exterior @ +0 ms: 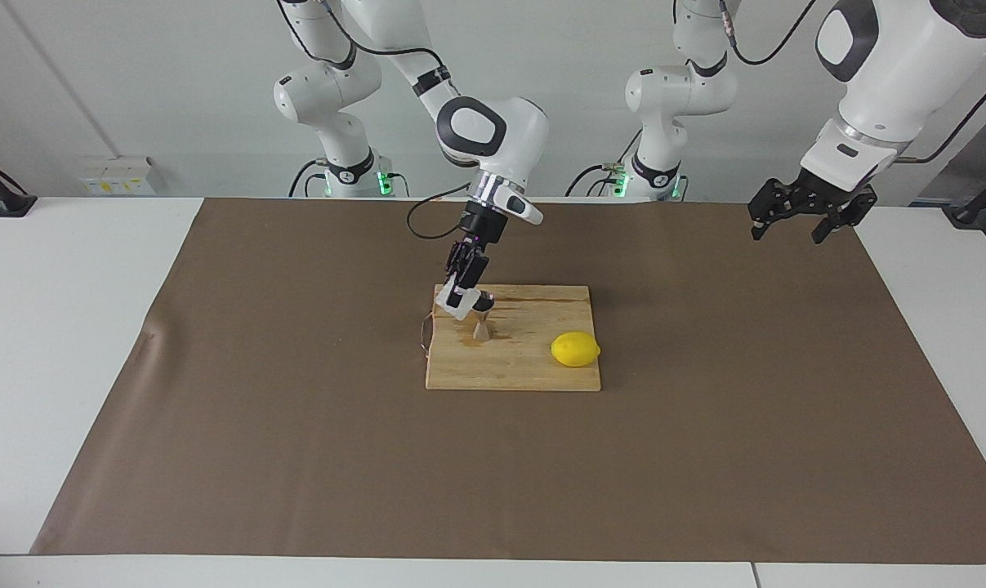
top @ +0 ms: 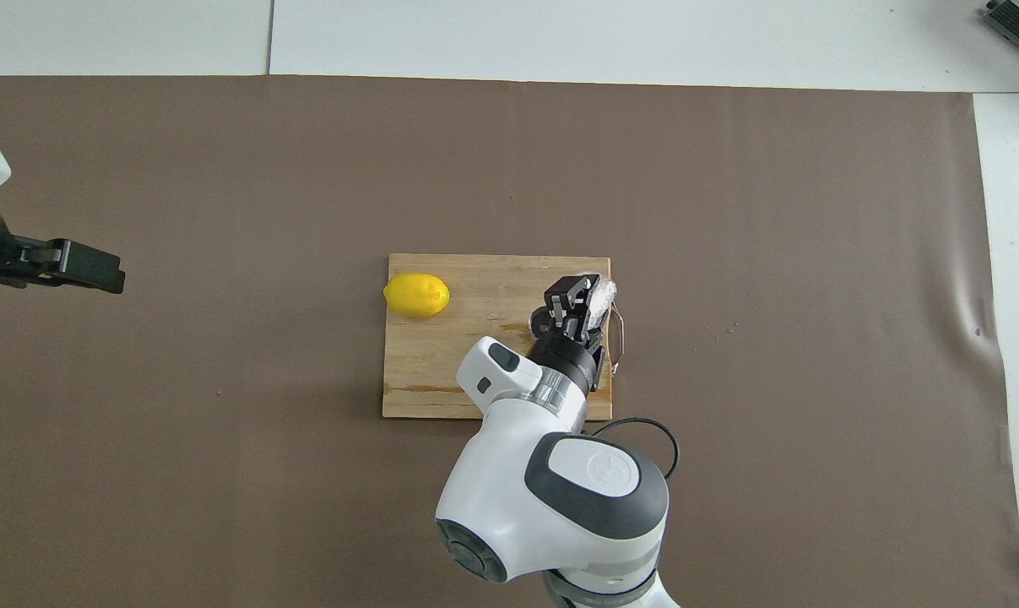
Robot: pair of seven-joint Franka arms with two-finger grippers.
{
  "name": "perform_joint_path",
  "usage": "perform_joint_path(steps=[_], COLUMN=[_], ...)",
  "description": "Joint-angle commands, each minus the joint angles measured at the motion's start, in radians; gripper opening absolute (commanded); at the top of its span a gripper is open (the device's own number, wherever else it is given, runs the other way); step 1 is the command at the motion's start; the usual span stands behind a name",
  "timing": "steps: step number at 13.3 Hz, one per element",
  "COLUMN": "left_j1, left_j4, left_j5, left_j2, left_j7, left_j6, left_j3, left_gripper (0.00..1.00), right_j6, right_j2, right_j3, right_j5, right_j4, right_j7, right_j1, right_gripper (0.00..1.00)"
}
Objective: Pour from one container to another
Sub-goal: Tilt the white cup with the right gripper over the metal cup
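Observation:
My right gripper (exterior: 461, 299) is shut on the small clear crinkled cup (exterior: 457, 305) and holds it tilted over the steel jigger (exterior: 482, 321). The jigger stands upright on the wooden cutting board (exterior: 525, 371), at the board's end toward the right arm. In the overhead view the cup (top: 602, 295) shows past the right gripper (top: 578, 306), and the jigger (top: 540, 322) is mostly hidden under the fingers. My left gripper (exterior: 788, 234) is open and empty, raised over the mat at the left arm's end, and it also shows in the overhead view (top: 87, 266).
A yellow lemon (exterior: 575, 349) lies on the board toward the left arm's end, also visible from overhead (top: 416, 295). A thin wire loop (exterior: 424, 335) sticks out from the board's edge beside the jigger. A brown mat (exterior: 296, 425) covers the table.

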Motion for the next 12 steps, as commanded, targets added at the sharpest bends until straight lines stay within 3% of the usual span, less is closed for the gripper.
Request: perform_joint_path(steps=[1,12], left_j1=[0.011,0.011], left_j4=[-0.021,-0.021], left_j5=[-0.012,-0.011], left_j2=[-0.023,-0.023], left_j7=[-0.009,-0.009], left_j6=[0.000,0.000], left_j3=[-0.005,-0.005], left_gripper=[1.00,1.00], right_j6=[0.031,0.037], right_j2=[-0.026,-0.019], right_j3=[0.003,0.007], right_j5=[-0.043,-0.026], right_j4=[-0.031,-0.017], right_j7=[0.045,0.051], right_j1=[-0.004,-0.016], right_gripper=[0.00,0.00])
